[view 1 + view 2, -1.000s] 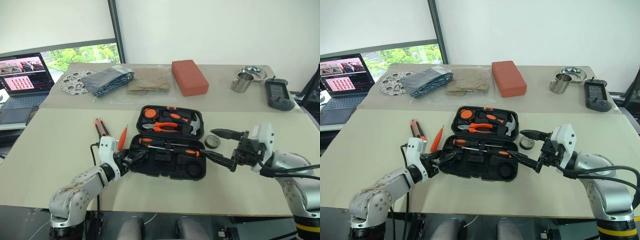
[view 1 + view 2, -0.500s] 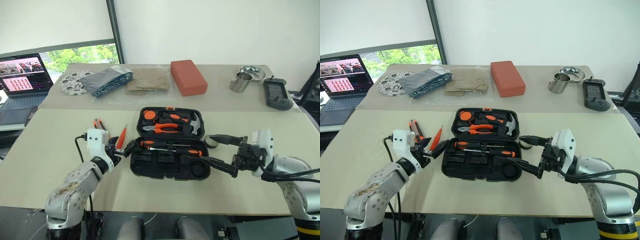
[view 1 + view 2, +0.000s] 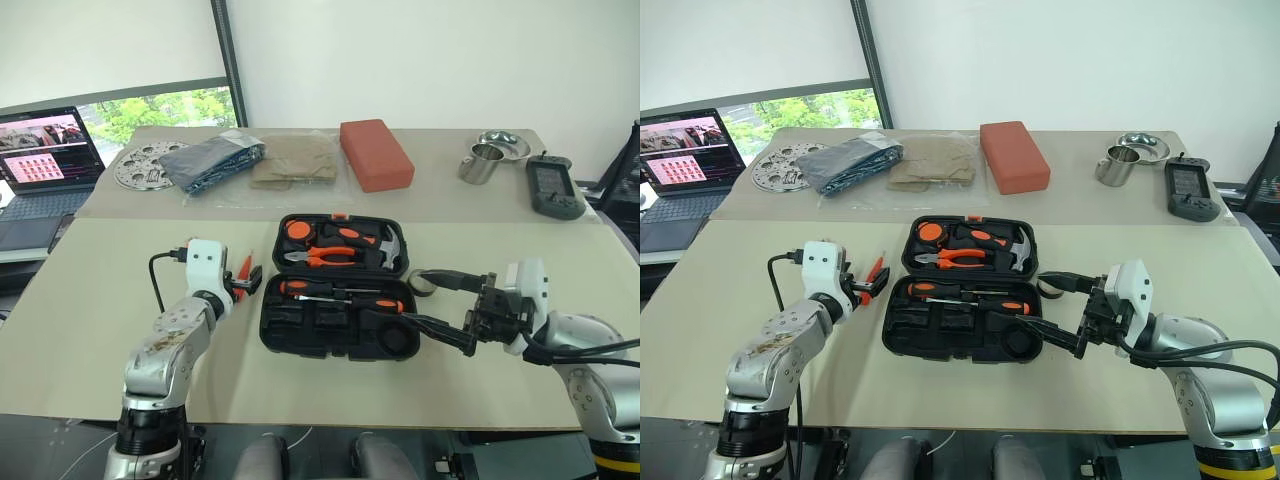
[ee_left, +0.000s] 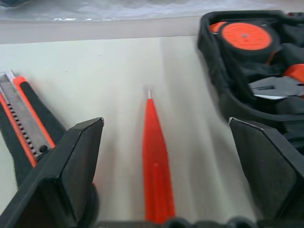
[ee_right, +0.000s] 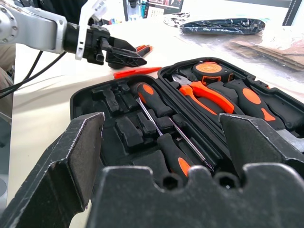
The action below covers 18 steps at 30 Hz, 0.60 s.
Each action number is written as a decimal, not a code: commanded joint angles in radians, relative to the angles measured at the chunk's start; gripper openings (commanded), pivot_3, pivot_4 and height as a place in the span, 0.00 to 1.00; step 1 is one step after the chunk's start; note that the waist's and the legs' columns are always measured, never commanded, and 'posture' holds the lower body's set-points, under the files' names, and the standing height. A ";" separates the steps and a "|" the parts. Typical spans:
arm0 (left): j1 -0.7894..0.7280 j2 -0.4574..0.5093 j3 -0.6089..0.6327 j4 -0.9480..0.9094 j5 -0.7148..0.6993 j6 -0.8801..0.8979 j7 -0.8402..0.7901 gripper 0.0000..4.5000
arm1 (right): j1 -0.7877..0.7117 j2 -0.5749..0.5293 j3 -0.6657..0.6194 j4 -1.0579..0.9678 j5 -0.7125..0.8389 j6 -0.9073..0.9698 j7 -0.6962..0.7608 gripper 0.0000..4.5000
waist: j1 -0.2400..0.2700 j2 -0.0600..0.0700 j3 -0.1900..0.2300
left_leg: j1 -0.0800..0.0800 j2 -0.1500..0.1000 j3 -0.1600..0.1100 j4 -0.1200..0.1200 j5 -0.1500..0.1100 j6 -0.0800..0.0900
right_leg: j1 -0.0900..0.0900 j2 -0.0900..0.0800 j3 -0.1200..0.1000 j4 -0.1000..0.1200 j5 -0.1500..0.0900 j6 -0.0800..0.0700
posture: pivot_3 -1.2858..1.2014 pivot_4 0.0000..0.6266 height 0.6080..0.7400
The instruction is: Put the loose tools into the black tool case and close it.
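The left arm has swung away from the near-left corner of the case and out over the bare table beside it, so the left gripper (image 3: pixel 243 287) now hangs with its two fingers spread wide over the slim orange screwdriver (image 4: pixel 154 156); the right arm has stayed put.

The table (image 3: pixel 80 300) carries the black tool case (image 3: pixel 335 330), lying open in the middle, lid flat behind the base. Two screwdrivers (image 5: pixel 164 126) already sit in the base slots, while the pliers (image 3: pixel 322 255) and hammer (image 3: pixel 385 242) rest in the lid. The right gripper (image 3: pixel 437 305) hovers by the case's right edge, fingers wide apart and holding nothing. The tape roll (image 3: pixel 424 284) lies on the table just behind it, close to the case.

Left of the case, the utility knife (image 4: pixel 21 116) lies near the orange screwdriver, the two apart and roughly side by side.

The job now looks to be picking up the orange screwdriver. In the wrist view it runs between the fingers along the line they point, so the gripper should drop straight down, stay centred on the thicker handle half, and close across its width, keeping its outer finger off the knife.
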 commanded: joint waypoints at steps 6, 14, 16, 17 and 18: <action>-0.091 -0.013 -0.036 0.077 0.042 0.061 0.001 1.00 | 0.000 -0.006 -0.033 -0.024 0.022 -0.030 -0.001 0.99 | 0.000 0.000 0.000 | 0.000 0.000 0.000 0.000 0.000 0.000 | 0.000 0.000 0.000 0.000 0.000 0.000 | 0.52 0.24 1.00; -0.166 -0.045 -0.027 0.127 0.052 0.193 0.034 1.00 | 0.005 -0.005 -0.034 -0.027 0.020 -0.037 -0.003 0.99 | 0.001 0.000 0.000 | 0.000 -0.001 -0.001 0.000 0.000 0.000 | 0.000 0.000 0.000 0.000 0.000 0.000 | 0.52 0.24 1.00; -0.184 -0.064 -0.006 0.124 0.048 0.254 0.060 1.00 | 0.007 -0.005 -0.038 -0.028 0.019 -0.040 -0.005 0.99 | 0.002 0.000 0.000 | -0.001 -0.001 -0.001 0.000 0.000 0.000 | 0.000 0.000 0.000 0.000 0.000 0.001 | 0.52 0.24 1.00; -0.192 -0.072 0.004 0.121 0.047 0.283 0.070 1.00 | 0.008 -0.006 -0.039 -0.028 0.019 -0.041 -0.006 0.99 | 0.002 0.000 0.000 | -0.001 -0.001 -0.001 0.000 0.000 0.000 | 0.000 0.000 0.000 0.000 0.000 0.001 | 0.52 0.24 1.00; -0.198 -0.074 0.006 0.117 0.049 0.309 0.075 0.95 | 0.011 -0.005 -0.040 -0.030 0.019 -0.043 -0.007 1.00 | 0.002 0.000 0.000 | -0.001 -0.001 -0.002 0.000 0.000 0.000 | 0.000 0.000 0.000 0.000 0.000 0.001 | 0.52 0.24 1.00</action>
